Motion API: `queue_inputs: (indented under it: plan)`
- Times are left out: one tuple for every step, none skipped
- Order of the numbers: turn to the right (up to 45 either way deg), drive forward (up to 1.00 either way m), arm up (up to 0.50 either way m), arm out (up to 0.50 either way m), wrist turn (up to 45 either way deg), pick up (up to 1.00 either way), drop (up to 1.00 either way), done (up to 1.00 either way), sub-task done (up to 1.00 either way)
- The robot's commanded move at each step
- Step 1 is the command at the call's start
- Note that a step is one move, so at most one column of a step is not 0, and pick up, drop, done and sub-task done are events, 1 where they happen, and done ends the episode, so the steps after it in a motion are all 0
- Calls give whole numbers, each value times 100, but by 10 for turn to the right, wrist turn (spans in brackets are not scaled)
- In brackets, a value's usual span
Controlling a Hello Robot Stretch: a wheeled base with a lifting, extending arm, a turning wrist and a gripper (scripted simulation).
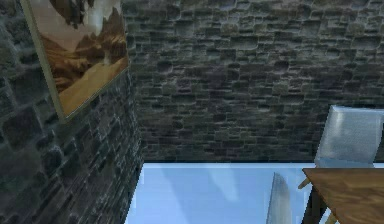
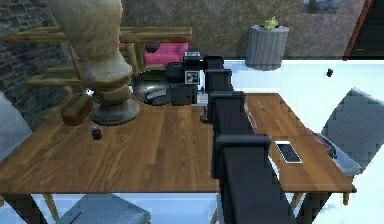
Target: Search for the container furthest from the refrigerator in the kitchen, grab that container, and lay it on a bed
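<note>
In the arm side view my arm (image 2: 232,130) reaches as a dark bar across a wooden table (image 2: 170,150). Two white marked squares (image 2: 192,58) stand at its far end, and left of them is the gripper (image 2: 172,86). The gripper's dark, rounded fingers are right at a big beige vase. I cannot tell whether the gripper holds anything.
A big beige vase (image 2: 100,50), a brown lump (image 2: 75,108), a small dark thing (image 2: 97,132) and a phone (image 2: 289,152) are on the table. Grey chairs (image 2: 355,125) surround it. A grey plant pot (image 2: 267,45) stands beyond. The forward view has stone walls (image 1: 230,80), a painting (image 1: 80,45), a chair (image 1: 350,135) and a table corner (image 1: 350,195).
</note>
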Motion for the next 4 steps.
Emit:
queue_inputs:
  plan:
    - [0, 0, 0, 0, -450, 0, 0, 0, 0]
    - [0, 0, 0, 0, -450, 0, 0, 0, 0]
    - [0, 0, 0, 0, -210, 0, 0, 0, 0]
    - [0, 0, 0, -32, 0, 0, 0, 0, 0]
